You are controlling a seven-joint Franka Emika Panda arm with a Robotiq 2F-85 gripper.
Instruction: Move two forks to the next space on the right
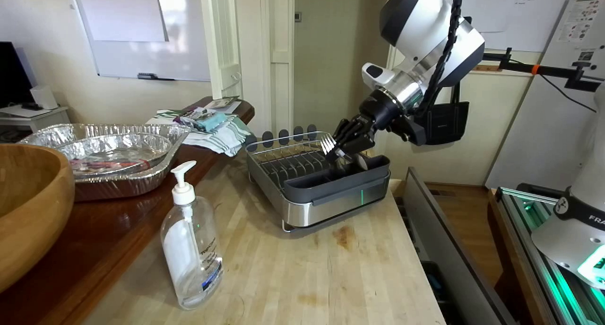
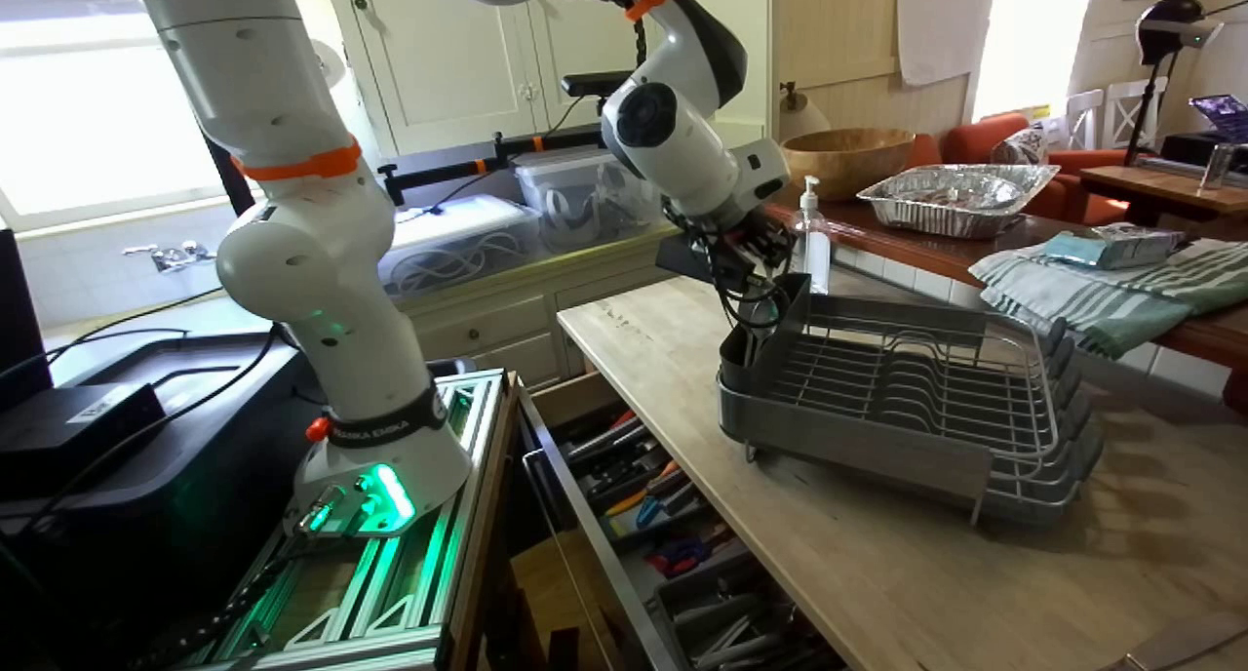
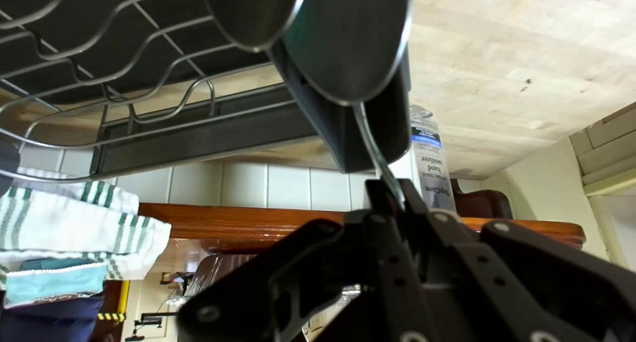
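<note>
A fork shows its silver tines pointing up beside my gripper in an exterior view. In the wrist view my gripper is shut on a thin metal strip of the fork, seen edge-on. Its lower end is hidden behind a spoon bowl. I cannot make out a second fork. My gripper is just above the dark grey utensil caddy on the side of the grey metal dish rack. Both also show in an exterior view, the caddy and the rack.
Another spoon stands close by; a spoon also shows in an exterior view. A sanitizer bottle stands on the wooden counter. An open drawer lies below the counter edge. Foil trays and a wooden bowl sit on a ledge.
</note>
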